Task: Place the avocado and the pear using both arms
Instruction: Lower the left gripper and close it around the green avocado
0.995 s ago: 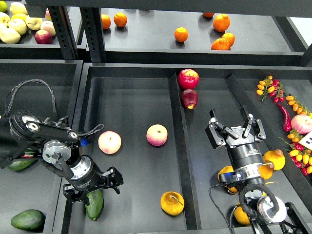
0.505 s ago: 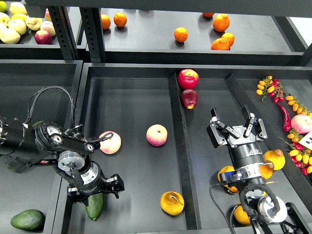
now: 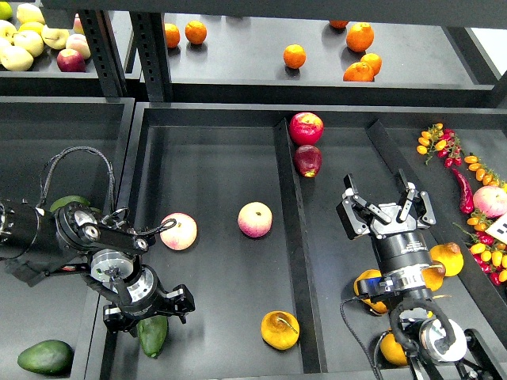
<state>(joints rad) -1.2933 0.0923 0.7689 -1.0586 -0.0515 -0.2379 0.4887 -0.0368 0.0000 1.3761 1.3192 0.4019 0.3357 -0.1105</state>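
The avocado (image 3: 153,335) lies dark green and elongated at the front left of the middle tray (image 3: 222,166). My left gripper (image 3: 147,309) hangs right over its upper end with both fingers spread wide, open; the wrist hides the fruit's top. The pear (image 3: 280,330), squat and yellow-orange with a thin stem, lies at the front of the same tray near the divider. My right gripper (image 3: 386,207) is open and empty over the right tray, pointing away from me, well apart from the pear.
Two pink-yellow peaches (image 3: 178,231) (image 3: 255,219) lie in the middle tray. Red apples (image 3: 306,127) sit at the divider (image 3: 288,237). A second green fruit (image 3: 46,357) lies in the left tray. Orange fruits (image 3: 448,258) crowd my right arm. Oranges (image 3: 295,55) sit on the upper shelf.
My left arm has swung its elbow leftward and the gripper has shifted slightly down and left over the avocado. The avocado stays on the tray. The right arm has not moved.
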